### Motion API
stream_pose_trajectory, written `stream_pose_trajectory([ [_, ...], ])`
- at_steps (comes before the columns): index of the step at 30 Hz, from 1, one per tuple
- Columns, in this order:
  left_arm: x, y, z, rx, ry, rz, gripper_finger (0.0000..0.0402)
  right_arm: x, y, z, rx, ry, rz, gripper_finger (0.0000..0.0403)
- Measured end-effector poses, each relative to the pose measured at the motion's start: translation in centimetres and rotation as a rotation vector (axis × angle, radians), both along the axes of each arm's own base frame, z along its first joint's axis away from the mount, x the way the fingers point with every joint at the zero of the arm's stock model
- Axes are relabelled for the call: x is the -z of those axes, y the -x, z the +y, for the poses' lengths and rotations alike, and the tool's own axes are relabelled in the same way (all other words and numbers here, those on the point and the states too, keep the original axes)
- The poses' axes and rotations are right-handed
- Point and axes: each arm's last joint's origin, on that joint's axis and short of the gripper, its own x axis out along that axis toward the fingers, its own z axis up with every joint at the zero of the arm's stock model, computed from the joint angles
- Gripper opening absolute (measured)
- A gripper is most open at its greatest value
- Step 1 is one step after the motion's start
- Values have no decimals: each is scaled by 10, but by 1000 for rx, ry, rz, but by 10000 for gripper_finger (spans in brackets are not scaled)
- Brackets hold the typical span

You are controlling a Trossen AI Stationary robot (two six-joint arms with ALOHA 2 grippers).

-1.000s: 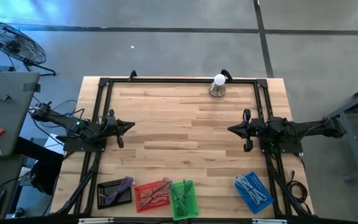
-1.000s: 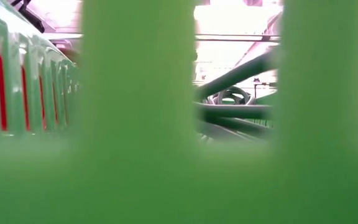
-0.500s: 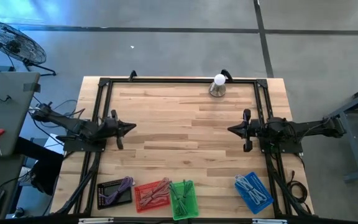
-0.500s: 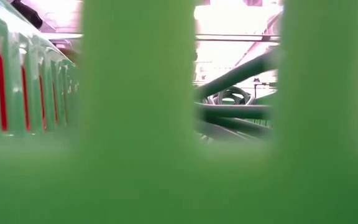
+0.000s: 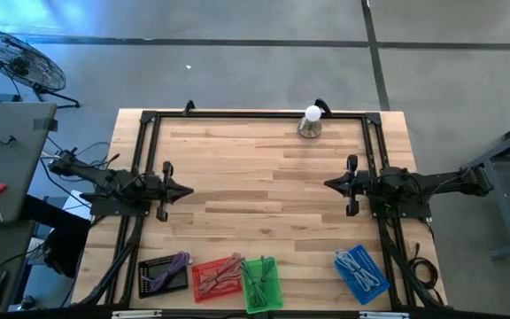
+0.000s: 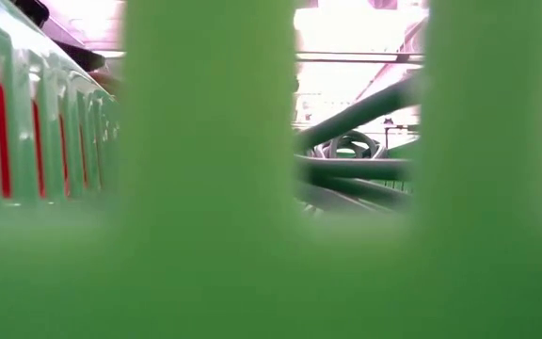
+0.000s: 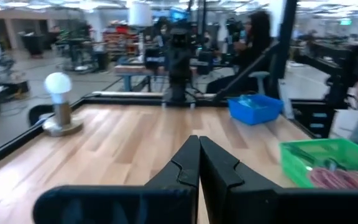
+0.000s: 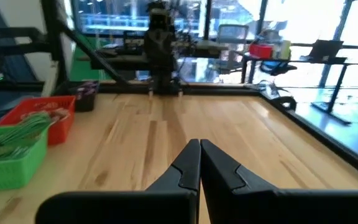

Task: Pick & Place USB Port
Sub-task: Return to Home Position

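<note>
Four small baskets of coiled cables stand along the table's near edge: black [image 5: 164, 275], red [image 5: 217, 276], green [image 5: 262, 283] and blue [image 5: 361, 273]. No single USB part can be made out among them. My left gripper [image 5: 189, 189] is shut and hovers over the left half of the table, pointing right; its tips meet in the left wrist view [image 7: 199, 155]. My right gripper [image 5: 328, 184] is shut too and hovers over the right half, pointing left [image 8: 199, 158]. Neither gripper holds anything. The green basket's wall [image 6: 205, 169] fills the low view.
A white bulb on a round metal base [image 5: 311, 122] stands near the far edge, also seen in the left wrist view [image 7: 59, 106]. A black frame [image 5: 255, 115] runs around the table. Bare wood [image 5: 255, 186] lies between the grippers.
My left gripper has rolled about its wrist and crept slightly toward the near edge, staying shut. The right arm and the baskets have kept still.
</note>
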Motion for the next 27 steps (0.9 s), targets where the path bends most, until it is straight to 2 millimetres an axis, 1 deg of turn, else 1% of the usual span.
stream_pose_trajectory([
  [4,0,0,-2,54,-39,2,0,3,0,1,-23,-15,28,0],
  [9,0,0,-1,37,-56,1,0,3,0,-1,51,-36,26,0],
  [12,0,0,-1,30,-69,1,0,3,0,-3,93,-78,19,0],
  [18,0,0,-1,30,-160,2,0,3,0,-3,101,-106,16,1],
  [27,0,0,-1,34,-142,1,1,3,0,-3,101,-106,16,1],
])
